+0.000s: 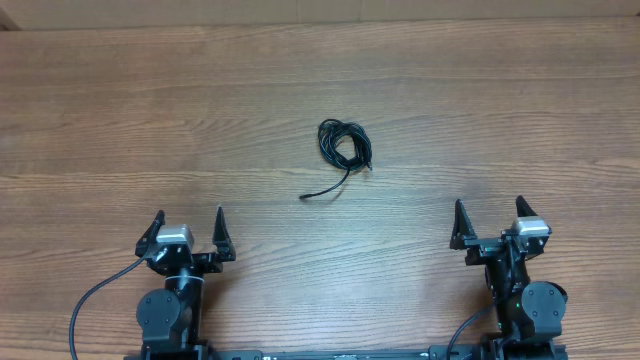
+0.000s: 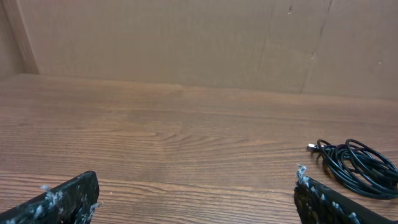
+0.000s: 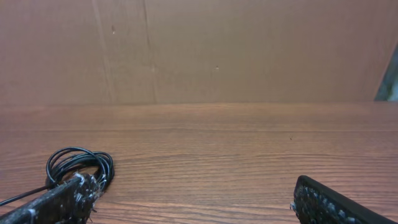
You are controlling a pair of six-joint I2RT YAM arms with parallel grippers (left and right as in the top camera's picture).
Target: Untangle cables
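Note:
The cables lie as a small bundle of thin black loops in the middle of the wooden table, with one loose end trailing toward the front left to a plug tip. In the left wrist view the cables sit far right, ahead of the right finger. In the right wrist view the cables lie at the left, partly behind the left finger. My left gripper stands open near the front left, well short of the bundle. My right gripper stands open at the front right. Neither holds anything.
A brown cardboard wall rises along the table's far edge. Thicker black arm cables run from the arm bases at the front edge.

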